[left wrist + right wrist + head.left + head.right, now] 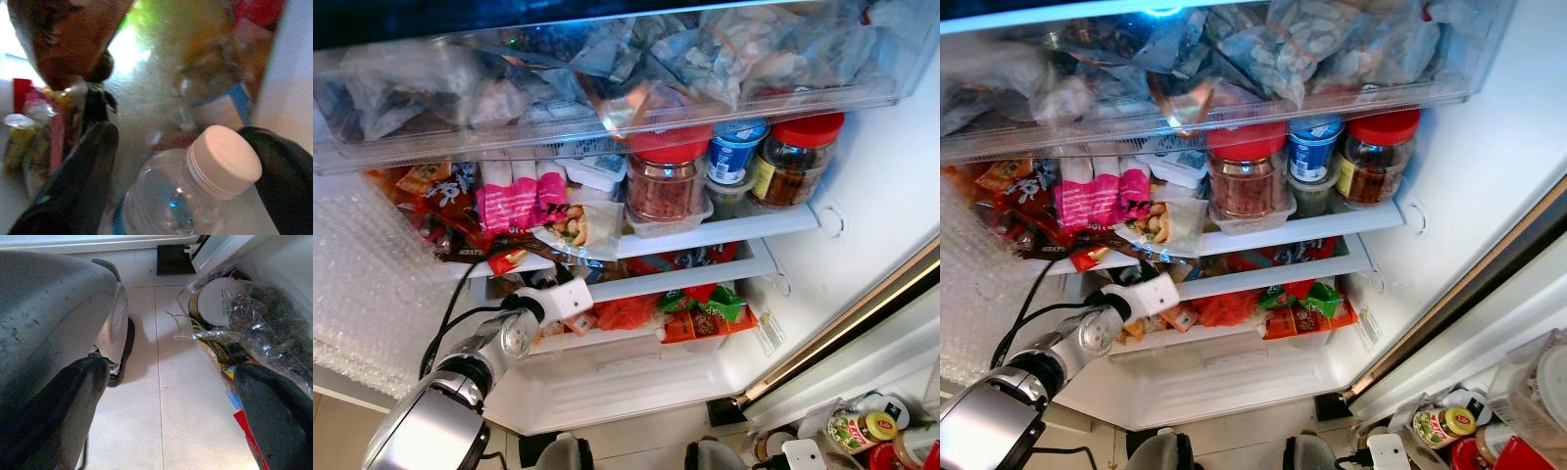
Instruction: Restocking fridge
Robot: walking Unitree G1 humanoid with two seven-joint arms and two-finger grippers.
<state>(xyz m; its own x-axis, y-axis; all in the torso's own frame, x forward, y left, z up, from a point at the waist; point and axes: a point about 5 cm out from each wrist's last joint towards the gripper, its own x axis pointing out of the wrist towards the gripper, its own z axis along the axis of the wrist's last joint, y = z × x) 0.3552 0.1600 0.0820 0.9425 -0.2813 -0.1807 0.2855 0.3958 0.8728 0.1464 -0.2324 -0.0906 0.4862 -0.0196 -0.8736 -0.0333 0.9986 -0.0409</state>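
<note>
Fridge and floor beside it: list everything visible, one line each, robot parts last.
Drawer: one, clear, top, holding bagged food.
Jars: two, red lids, upper shelf.
Tub: one, blue and white, between the jars.
Snack packets: several, pink and brown, upper shelf left.
Water bottle: one, clear with white cap, between the left gripper's fingers.
Groceries: jars and bags, in the fridge door's bin at right.
Left gripper: reaching into a lower shelf.
Right gripper: open, over the floor.

no text is sharp enough to read.

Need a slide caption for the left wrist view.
Left pincer straddling a clear, white-capped water bottle inside the fridge.
</note>
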